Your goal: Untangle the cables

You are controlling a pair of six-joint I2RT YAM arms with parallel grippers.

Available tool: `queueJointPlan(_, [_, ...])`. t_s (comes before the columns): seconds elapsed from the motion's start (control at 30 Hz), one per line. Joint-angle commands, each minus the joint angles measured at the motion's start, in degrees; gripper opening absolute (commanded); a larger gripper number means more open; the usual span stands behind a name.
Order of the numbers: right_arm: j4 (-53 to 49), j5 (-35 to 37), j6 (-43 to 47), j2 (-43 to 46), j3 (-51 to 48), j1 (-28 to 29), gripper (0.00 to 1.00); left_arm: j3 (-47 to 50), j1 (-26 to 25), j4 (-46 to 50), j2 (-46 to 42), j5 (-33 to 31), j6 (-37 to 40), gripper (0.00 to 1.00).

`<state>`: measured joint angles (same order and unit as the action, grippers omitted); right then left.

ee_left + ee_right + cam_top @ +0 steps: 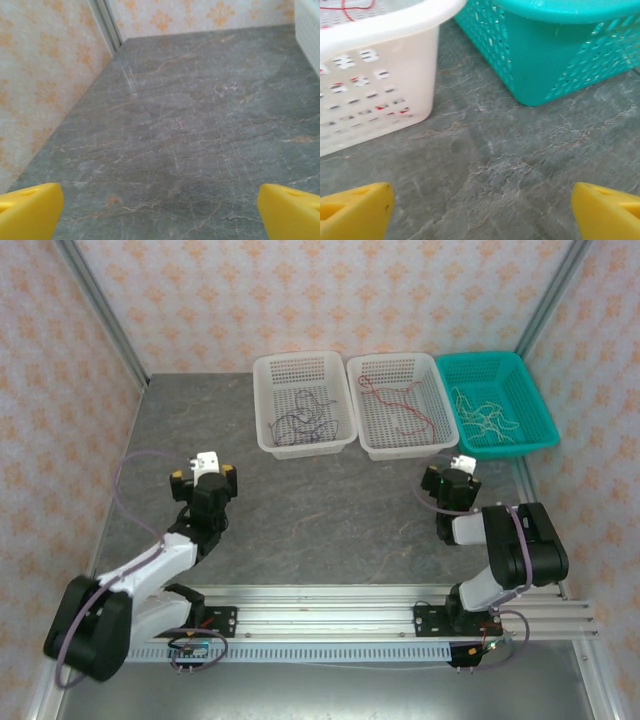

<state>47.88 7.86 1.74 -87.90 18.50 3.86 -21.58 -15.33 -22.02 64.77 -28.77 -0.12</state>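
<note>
from the top camera, three perforated plastic baskets stand in a row at the far side of the grey stone-patterned bench (330, 510). the left white basket (272, 390) holds the thin, curly dark purplish-black cables (300, 422), the middle white basket (432, 390) holds the red cables (398, 405), and the teal basket (535, 405) on the right holds the pale cables (485, 418). the left tool (205, 474) sits over bare bench, well apart from the baskets. the right tool (452, 480) is just near of the gap between the middle white basket and the teal basket. in the left wrist camera, the left tool (160, 212) has its yellow fingers (30, 210) spread wide over bare bench. in the right wrist camera, the right tool (480, 212) is likewise spread wide with nothing between its fingers, and faces both basket walls, with a red cable strand at the top left.
</note>
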Motion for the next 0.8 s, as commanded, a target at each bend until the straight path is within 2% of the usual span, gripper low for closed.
queueJointPlan(0.0, [11.7, 3.2, 0.4, -0.8, -0.9, -0.2, 0.99, 0.7, 3.8, -13.2, 7.0, 7.1, 0.1, 1.00])
queueJointPlan(0.03, [5.7, 6.5, -1.6, 1.0, 0.5, -0.3, 0.99, 0.2, 4.5, -15.0, 9.6, 7.0, 0.3, 1.00])
queueJointPlan(0.07, [0.3, 7.6, -3.1, 1.9, 2.5, -0.8, 0.99, -2.1, 5.0, -11.9, 10.8, 6.8, 0.4, 1.00])
queueJointPlan(0.13, [1.9, 4.7, -1.0, 0.2, 3.1, -0.6, 0.99, -3.7, 6.6, -11.9, 13.1, 9.7, 1.6, 1.00])
queueJointPlan(0.23, [0.3, 1.6, 0.2, 0.4, 3.9, -0.6, 0.99, -0.2, 12.0, -31.0, 23.9, 18.0, 0.4, 1.00])
queueJointPlan(0.27, [0.6, 1.6, 0.2, 0.3, 3.9, -0.7, 0.99, -2.4, 12.4, -20.3, 20.6, 17.4, -1.6, 1.00])
queueJointPlan(0.3, [-0.1, 1.5, 0.0, 0.4, 4.0, -0.7, 0.99, -2.7, 12.3, -20.8, 20.9, 17.2, -1.1, 1.00])
queueJointPlan(0.33, [-0.2, 1.5, 0.1, 0.4, 4.1, -0.8, 0.99, -1.2, 11.8, -25.6, 22.1, 17.1, -0.3, 1.00])
queueJointPlan(0.37, [0.1, 1.5, 0.1, 0.3, 4.0, -0.8, 0.99, -2.5, 11.9, -20.3, 20.8, 16.8, -1.1, 1.00])
queueJointPlan(0.43, [-0.1, 1.4, 0.1, 0.4, 4.0, -0.8, 0.99, -1.8, 11.7, -23.3, 21.5, 16.7, -0.6, 1.00])
queueJointPlan(0.47, [0.0, 1.5, 0.0, 0.4, 4.0, -0.8, 0.99, -2.8, 11.8, -20.3, 20.8, 17.7, -0.7, 1.00])
queueJointPlan(0.77, [-0.1, 1.3, 0.1, 0.4, 4.0, -0.8, 0.99, -3.0, 11.9, -20.2, 20.8, 19.1, 0.0, 1.00])
